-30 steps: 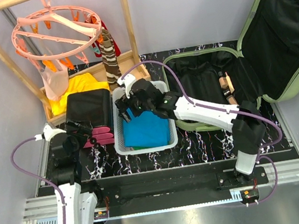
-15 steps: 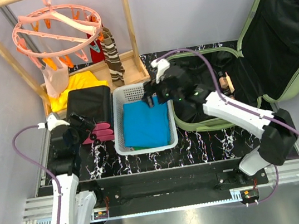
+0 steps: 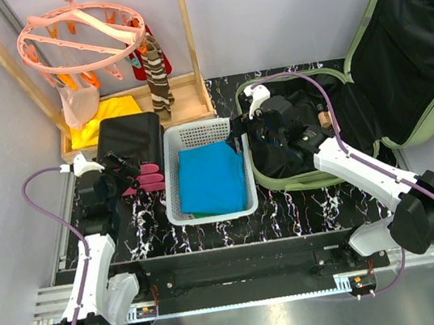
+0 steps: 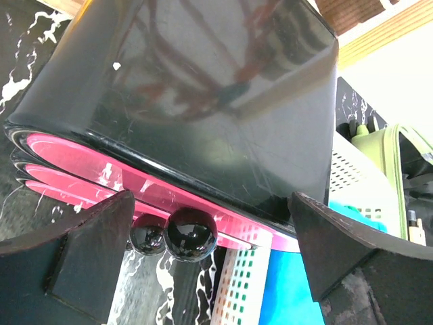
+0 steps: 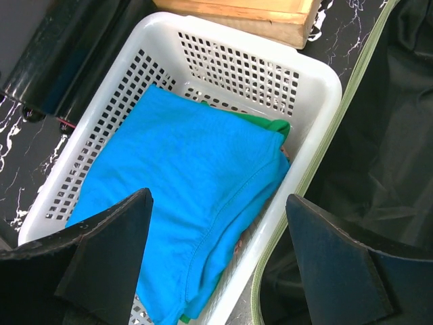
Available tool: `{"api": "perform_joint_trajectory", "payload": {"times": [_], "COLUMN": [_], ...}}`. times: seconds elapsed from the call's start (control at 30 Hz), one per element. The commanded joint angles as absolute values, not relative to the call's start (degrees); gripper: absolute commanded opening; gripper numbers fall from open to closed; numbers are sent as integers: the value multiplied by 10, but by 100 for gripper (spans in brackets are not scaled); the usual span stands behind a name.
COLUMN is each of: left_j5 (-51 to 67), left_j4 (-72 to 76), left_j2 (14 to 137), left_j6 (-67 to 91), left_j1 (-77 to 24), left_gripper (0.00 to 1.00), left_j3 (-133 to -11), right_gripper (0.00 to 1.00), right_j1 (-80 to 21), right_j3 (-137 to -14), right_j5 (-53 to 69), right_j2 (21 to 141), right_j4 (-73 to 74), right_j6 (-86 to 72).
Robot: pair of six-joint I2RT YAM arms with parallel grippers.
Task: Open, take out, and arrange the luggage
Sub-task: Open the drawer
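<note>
Luggage (image 3: 362, 120) lies open just right of the right gripper (image 5: 218, 196), fingers spread and empty above the basket (image 5: 325, 81); left gripper (image 4: 211, 198), also spread, is well apart.

Top camera overhead, wide, looking down; both wrist cameras close, share basket (image 5: 223, 64).

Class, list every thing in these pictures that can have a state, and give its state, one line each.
Suitcase, open, lid raised.
Basket, holding a folded blue cloth.
Black drawer unit, shut, standing upright.
Left gripper, open, facing the black drawer unit.
Right gripper, open, empty, above the basket.
Bottle, lying in the suitcase.
</note>
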State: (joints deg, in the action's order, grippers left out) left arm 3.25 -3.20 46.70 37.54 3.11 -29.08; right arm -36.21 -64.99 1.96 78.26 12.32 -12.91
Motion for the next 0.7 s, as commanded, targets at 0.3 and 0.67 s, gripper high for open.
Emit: {"api": "perform_joint_trajectory", "payload": {"times": [0.3, 0.67], "left_j5": [105, 83], "left_j4": [116, -107], "left_j2": [567, 484], "left_j6": [355, 288], "left_j1": [13, 12], "left_gripper": [99, 99], "left_j3": [-300, -376], "right_gripper": [89, 91], "right_j1": [-359, -346], "right_j3": [-628, -634], "right_j5": [11, -19], "right_j2": [753, 731], "right_j4": [104, 126], "right_j6": [-144, -129]}}
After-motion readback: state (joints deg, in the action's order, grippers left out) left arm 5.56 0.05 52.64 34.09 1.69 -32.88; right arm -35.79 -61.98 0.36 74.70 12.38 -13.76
